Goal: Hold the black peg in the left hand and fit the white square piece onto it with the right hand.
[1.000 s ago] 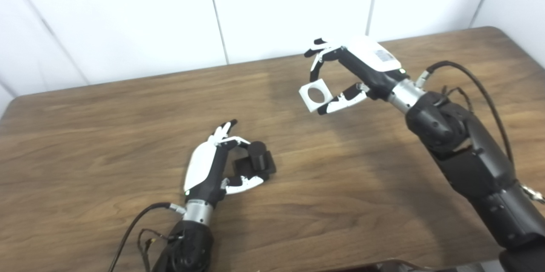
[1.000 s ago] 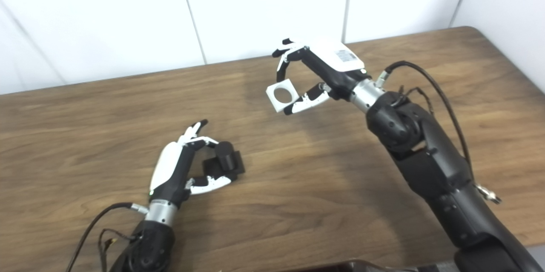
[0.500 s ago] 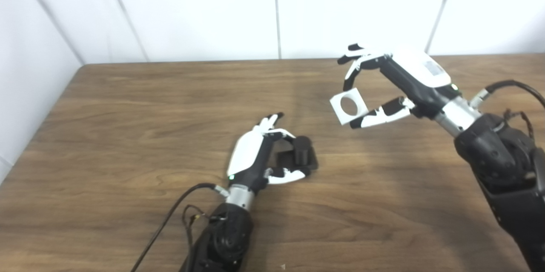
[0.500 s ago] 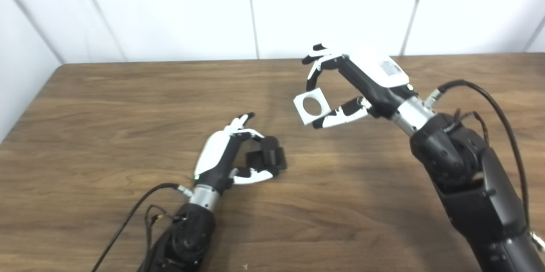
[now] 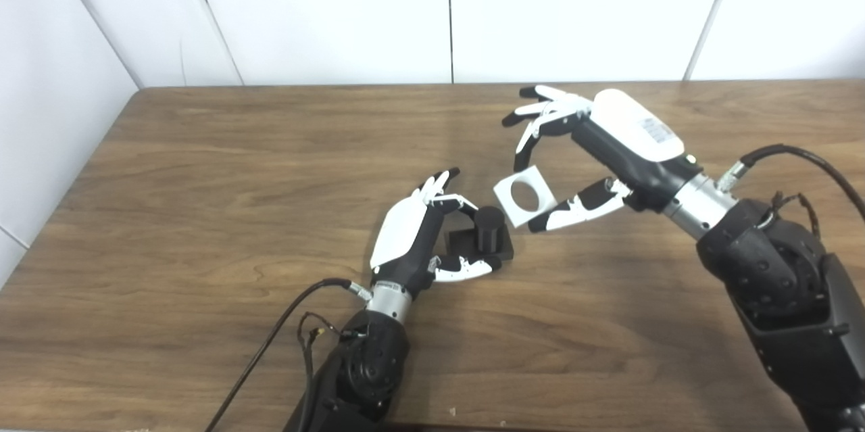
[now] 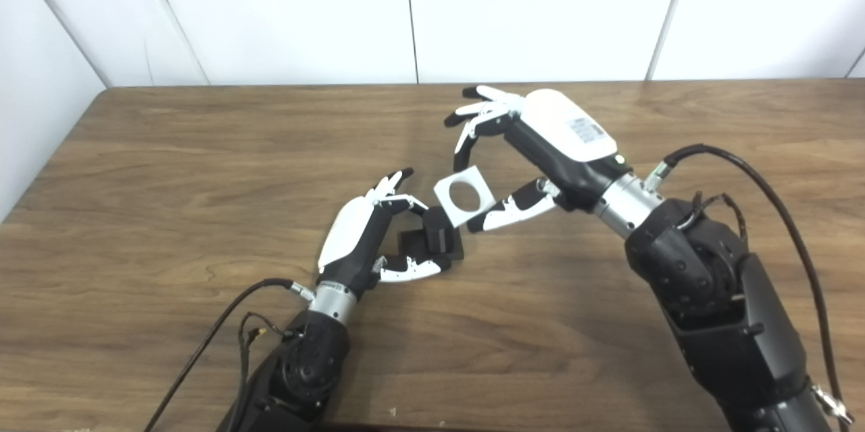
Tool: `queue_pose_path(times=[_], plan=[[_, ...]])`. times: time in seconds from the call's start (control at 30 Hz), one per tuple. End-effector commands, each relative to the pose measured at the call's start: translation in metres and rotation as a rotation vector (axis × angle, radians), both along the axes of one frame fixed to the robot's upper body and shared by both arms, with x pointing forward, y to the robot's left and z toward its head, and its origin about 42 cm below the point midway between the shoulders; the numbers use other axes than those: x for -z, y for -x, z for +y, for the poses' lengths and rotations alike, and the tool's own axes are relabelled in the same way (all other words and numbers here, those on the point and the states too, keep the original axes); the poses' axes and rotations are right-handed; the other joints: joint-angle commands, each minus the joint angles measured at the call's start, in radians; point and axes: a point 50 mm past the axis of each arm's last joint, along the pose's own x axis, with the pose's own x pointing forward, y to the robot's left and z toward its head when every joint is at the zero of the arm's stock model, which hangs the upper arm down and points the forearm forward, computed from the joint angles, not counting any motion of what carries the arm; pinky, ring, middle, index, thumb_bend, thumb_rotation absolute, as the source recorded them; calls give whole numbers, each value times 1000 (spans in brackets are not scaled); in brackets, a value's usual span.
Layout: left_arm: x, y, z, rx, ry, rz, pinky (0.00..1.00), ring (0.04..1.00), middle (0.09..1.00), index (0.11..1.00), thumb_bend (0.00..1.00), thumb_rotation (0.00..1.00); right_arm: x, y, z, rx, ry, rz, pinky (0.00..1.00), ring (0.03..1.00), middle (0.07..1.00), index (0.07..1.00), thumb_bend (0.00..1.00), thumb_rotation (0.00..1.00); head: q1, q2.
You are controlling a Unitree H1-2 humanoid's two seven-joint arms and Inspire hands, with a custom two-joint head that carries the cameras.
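The black peg [image 5: 488, 232] is a short cylinder on a square black base, resting on the wooden table [image 5: 203, 168]. My left hand [image 5: 412, 236] is shut on the peg's base, thumb in front and fingers behind. My right hand [image 5: 595, 148] is shut on the white square piece [image 5: 524, 195], pinched between thumb and fingers. The piece has a round hole and hangs tilted just above and right of the peg top, a small gap apart. It also shows in the right eye view [image 6: 463, 196], overlapping the peg [image 6: 436, 234].
White wall panels [image 5: 446, 13] stand behind the table's far edge. A black cable [image 5: 270, 344] trails from the left wrist over the table. Another cable [image 5: 804, 161] loops from the right wrist.
The camera has shifted between frames. My right hand has carried the white piece down and left, close to the peg. My left hand stays on the peg's base.
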Motion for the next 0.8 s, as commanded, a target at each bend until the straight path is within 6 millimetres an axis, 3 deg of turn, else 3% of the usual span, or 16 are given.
queue_pose_path(times=[0.0, 0.3, 0.77], plan=[[15, 3, 0, 8, -48, 59, 1000, 1000, 979, 490, 515, 89, -14, 3, 8, -25, -17, -53, 993, 908, 800, 481, 514, 144, -1, 1], [16, 2, 0, 8, -61, 59, 1000, 1000, 979, 490, 515, 90, 11, -7, 19, -8, -28, 8, 1000, 916, 797, 481, 515, 142, 3, -4], [18, 0, -2, 13, -58, 54, 1000, 1000, 976, 490, 515, 90, 16, -30, 30, 27, -71, 9, 1000, 920, 803, 481, 515, 142, 8, -19]])
